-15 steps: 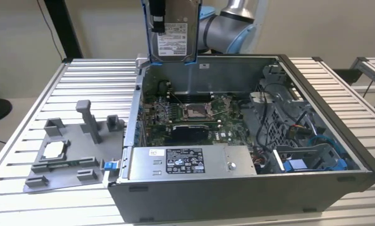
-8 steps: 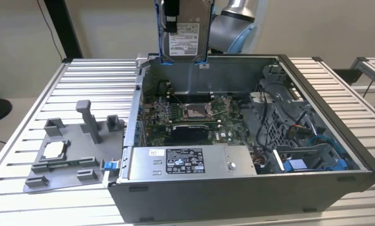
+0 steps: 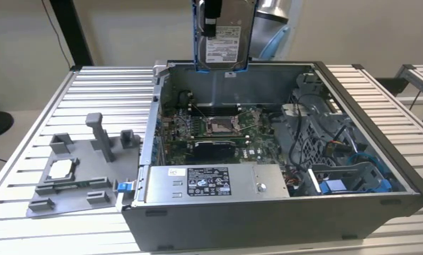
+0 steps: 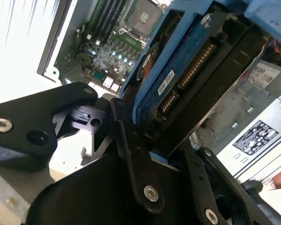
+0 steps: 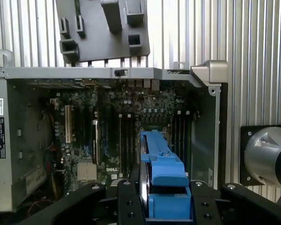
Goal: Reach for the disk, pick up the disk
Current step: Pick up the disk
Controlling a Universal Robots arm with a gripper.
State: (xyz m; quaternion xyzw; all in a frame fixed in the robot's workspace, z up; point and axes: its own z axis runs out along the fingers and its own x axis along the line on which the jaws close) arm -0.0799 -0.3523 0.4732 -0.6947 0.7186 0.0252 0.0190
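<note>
Your gripper [image 5: 167, 208] is pinching the disk [image 3: 224, 45], so there is no gap between them to close: in both wrist views the black fingers [image 5: 131, 204] press on either side of its blue frame. In the exterior view the disk hangs upright, long axis vertical and white label facing the camera, well above the open computer case [image 3: 268, 228] and over its far wall. It touches nothing but the gripper. Only one arm is at work, so no other hand is nearer. By count you have one disk, one gripper, one case on the slatted counter [image 3: 381, 106], one long silver box [image 3: 211, 183] with a sticker inside the case, and one grey fixture plate [image 3: 77, 186] at the exterior view's left, carrying one small square chip [image 3: 59, 170].
</note>
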